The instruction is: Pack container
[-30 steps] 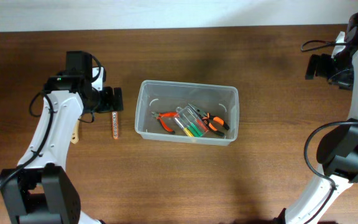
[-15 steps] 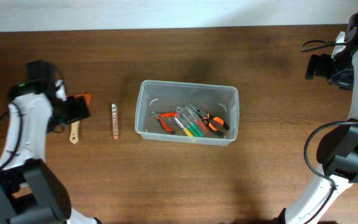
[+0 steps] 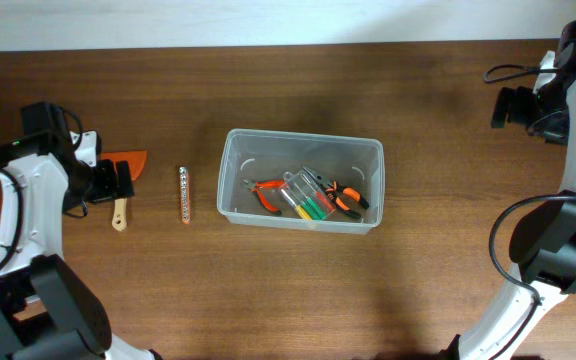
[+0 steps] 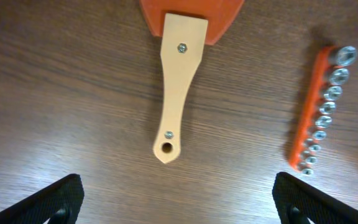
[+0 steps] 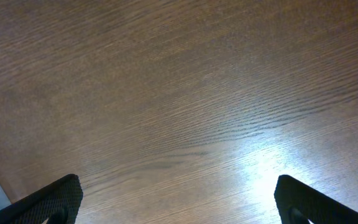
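My left hand point(image 4: 179, 206) hangs wide open over the scraper point(image 4: 177, 93), aligned with its wooden handle for a grasp, I judge. Just beside it lies the socket rail point(image 4: 319, 115). Further right on the tabletop point(image 3: 298, 290) sits the container point(image 3: 226, 178), holding pliers point(image 3: 266, 190). My right hand point(image 3: 513, 106), also wide open, waits well apart, out of the way.

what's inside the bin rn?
The container holds red pliers, a clear case of screwdrivers and orange-black pliers. Anything beneath the case is covered.
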`<state>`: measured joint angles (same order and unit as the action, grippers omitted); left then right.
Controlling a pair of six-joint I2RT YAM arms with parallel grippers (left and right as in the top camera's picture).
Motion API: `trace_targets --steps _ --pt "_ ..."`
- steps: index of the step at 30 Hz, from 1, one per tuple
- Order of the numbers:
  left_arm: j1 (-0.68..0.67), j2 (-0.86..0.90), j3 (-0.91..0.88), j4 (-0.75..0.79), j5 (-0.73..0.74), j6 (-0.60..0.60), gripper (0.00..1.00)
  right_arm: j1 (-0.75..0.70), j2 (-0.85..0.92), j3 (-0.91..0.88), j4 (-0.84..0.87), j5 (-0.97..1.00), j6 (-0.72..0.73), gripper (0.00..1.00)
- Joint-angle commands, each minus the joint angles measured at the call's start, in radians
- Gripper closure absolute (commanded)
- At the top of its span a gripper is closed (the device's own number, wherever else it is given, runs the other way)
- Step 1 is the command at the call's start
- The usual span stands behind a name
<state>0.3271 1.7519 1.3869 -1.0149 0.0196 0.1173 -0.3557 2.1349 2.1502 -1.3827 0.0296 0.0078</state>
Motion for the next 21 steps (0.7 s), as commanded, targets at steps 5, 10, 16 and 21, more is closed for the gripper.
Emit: trace_targets --steps 5,10,16,21 --pt "-0.018 0.111 0.016 0.021 -0.06 0.131 0.01 0.002 0.0 -0.005 0.0 0.006 0.008 0.01" --pt "-0.019 0.207 0.016 0.05 -0.062 0.143 0.01 0.002 0.0 -0.005 0.0 0.006 0.008 0.01" --pt "-0.019 0.252 0.016 0.102 -0.061 0.141 0.01 0.002 0.0 -0.005 0.0 0.006 0.008 0.01" --pt "-0.019 0.253 0.016 0.145 -0.061 0.142 0.01 0.002 0.0 -0.005 0.0 0.006 0.008 0.01"
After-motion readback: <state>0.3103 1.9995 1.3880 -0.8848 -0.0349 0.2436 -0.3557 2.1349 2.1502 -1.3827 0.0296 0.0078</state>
